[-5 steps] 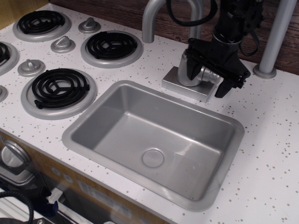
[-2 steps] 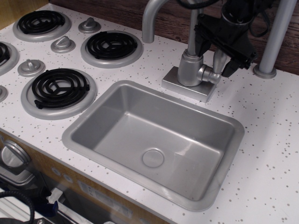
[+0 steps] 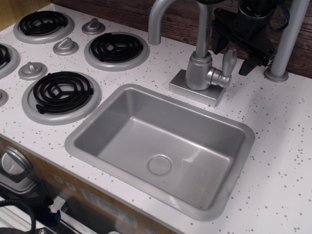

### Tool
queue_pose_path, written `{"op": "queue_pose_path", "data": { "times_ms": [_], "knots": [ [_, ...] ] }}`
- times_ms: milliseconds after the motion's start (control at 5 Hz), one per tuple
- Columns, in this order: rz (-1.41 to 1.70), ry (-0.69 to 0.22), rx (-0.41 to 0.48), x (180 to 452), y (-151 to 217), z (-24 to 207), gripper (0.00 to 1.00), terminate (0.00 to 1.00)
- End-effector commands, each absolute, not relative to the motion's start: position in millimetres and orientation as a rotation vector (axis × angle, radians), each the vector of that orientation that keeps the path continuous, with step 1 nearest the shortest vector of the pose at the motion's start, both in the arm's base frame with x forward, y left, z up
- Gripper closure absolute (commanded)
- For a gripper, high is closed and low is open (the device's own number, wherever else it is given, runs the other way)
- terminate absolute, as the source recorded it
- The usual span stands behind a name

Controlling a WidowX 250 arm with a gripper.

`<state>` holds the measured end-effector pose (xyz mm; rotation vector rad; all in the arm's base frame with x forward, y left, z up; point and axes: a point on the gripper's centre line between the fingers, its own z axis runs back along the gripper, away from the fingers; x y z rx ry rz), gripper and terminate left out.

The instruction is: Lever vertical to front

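Fingers (image 3: 217, 30) spread wide, empty, above and behind the upright lever (image 3: 229, 61) on the faucet body (image 3: 199, 72). Step: approach. Next: descend, straddle the paddle, close, then pull it toward the sink (image 3: 117, 100).

- gripper (image 3: 240, 46) above counter, behind and right of faucet body (image 3: 198, 73)
- lever (image 3: 228, 62) upright, just below-left of gripper, apart from it
- sink (image 3: 97, 117) in front, below gripper
- burners (image 3: 61, 92) and knobs (image 3: 66, 46) far left
- post (image 3: 287, 39) just right
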<state>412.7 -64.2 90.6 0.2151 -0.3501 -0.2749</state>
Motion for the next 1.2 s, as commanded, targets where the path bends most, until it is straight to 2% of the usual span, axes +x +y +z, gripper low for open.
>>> {"op": "queue_pose_path", "data": {
  "times_ms": [0, 400, 600, 800, 1000],
  "knots": [
    [-0.256, -0.389, 0.207, 420, -60, 105, 1.0, 0.0],
    [-0.196, -0.369, 0.215, 399, -56, 99, 1.0, 0.0],
    [-0.161, -0.309, 0.202, 389, -54, 95, 1.0, 0.0],
    [-0.138, -0.241, 0.154, 387, -50, 85, 1.0, 0.0],
    [-0.103, -0.22, 0.072, 388, -45, 66, 1.0, 0.0]
  ]
}}
